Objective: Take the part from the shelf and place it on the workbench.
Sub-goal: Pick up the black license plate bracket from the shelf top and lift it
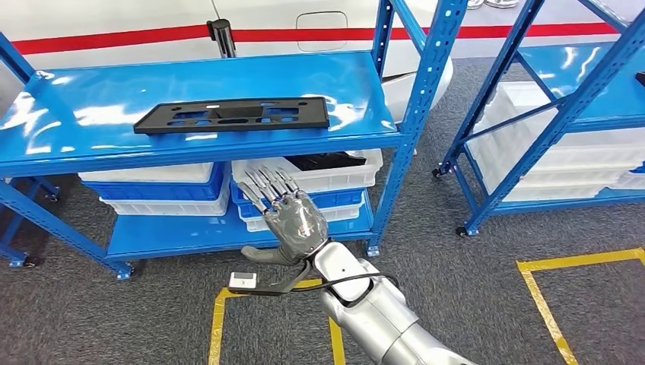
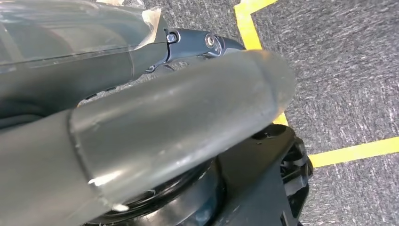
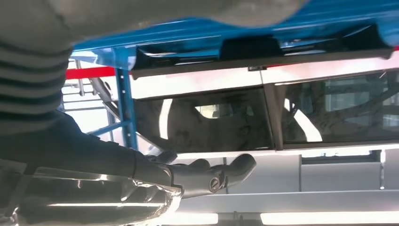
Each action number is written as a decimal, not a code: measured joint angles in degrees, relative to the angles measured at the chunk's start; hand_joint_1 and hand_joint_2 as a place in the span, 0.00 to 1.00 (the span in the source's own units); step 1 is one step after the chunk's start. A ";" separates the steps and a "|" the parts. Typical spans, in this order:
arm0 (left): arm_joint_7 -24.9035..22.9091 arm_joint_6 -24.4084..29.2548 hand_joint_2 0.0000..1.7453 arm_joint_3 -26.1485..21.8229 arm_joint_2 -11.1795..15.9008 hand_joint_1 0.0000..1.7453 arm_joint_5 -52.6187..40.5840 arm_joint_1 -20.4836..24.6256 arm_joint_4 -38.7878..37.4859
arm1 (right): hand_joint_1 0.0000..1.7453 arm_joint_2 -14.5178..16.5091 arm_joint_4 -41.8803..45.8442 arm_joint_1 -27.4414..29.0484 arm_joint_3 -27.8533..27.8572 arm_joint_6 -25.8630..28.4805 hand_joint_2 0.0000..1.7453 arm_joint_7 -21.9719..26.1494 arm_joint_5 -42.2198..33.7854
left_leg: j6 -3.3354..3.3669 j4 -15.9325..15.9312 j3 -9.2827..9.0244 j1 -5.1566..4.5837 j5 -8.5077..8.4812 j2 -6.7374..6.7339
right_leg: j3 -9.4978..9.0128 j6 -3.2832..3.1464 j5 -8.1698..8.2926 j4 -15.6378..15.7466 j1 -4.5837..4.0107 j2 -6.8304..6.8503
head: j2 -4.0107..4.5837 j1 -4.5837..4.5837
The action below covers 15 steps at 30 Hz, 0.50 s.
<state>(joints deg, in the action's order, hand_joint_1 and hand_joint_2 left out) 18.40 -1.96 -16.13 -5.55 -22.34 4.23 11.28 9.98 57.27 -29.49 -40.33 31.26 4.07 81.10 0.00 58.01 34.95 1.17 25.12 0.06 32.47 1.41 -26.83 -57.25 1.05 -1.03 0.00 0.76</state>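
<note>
The part [image 1: 232, 114] is a long, flat, black plastic plate with a row of cut-out slots and holes along its middle and slightly flared ends. It lies flat on the upper deck of the blue shelf [image 1: 91, 144], lengthwise along the deck and near its front edge, nothing touching it. From the right wrist camera the part [image 3: 263, 49] is a dark strip against the blue deck, seen edge-on, with the turned picture giving no clear sense of which way up.
</note>
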 joint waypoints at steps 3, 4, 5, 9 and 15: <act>0.04 0.10 0.00 -0.01 -0.10 0.00 0.01 0.04 0.02 | 0.00 0.04 0.09 -0.08 -0.05 0.02 0.00 0.03 0.03 | 1.41 -0.73 -0.61 -0.11 -0.28 -0.02 | 0.78 0.81 -0.93 -1.50 -0.05 0.34 | 0.00 -0.18; 0.07 0.15 0.00 -0.03 -0.15 0.00 0.01 0.06 0.02 | 0.00 0.03 0.11 -0.10 -0.07 0.03 0.00 0.03 0.02 | 1.87 -0.98 -0.87 -0.11 -0.33 -0.09 | 2.09 0.65 -2.02 -4.04 -0.11 0.48 | 0.00 -0.26; 0.10 0.19 0.00 -0.05 -0.18 0.00 0.02 0.07 0.02 | 0.00 -0.02 0.12 -0.06 -0.08 0.03 0.00 0.04 0.00 | 2.19 -1.02 -1.00 -0.27 -0.24 -0.14 | 3.87 0.33 -3.36 -7.50 -0.09 0.58 | 0.00 -0.32; 0.11 0.22 0.00 -0.11 -0.23 0.00 0.05 0.05 0.02 | 0.00 -0.26 0.11 0.51 -0.09 0.23 0.00 0.03 -0.15 | 2.88 -0.98 -1.42 -0.94 0.27 -0.02 | 9.47 0.34 -5.02 -15.99 -0.31 0.59 | 0.00 -0.42; 0.13 0.26 0.00 -0.16 -0.65 0.00 -0.01 0.07 0.00 | 0.00 0.02 0.08 0.47 -0.08 0.77 0.50 -0.01 -0.82 | 2.06 -0.74 -2.50 -1.80 1.63 0.22 | 1.97 -0.57 1.78 -0.15 -1.26 0.70 | 0.00 -0.40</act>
<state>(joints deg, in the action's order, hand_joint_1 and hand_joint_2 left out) 18.53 -1.70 -16.29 -6.20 -22.35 4.30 11.28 9.99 57.35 -29.01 -40.41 32.03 4.07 80.28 2.06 57.27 32.45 -0.63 26.74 0.28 34.45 0.84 -25.05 -57.40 -0.21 -0.33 0.00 0.37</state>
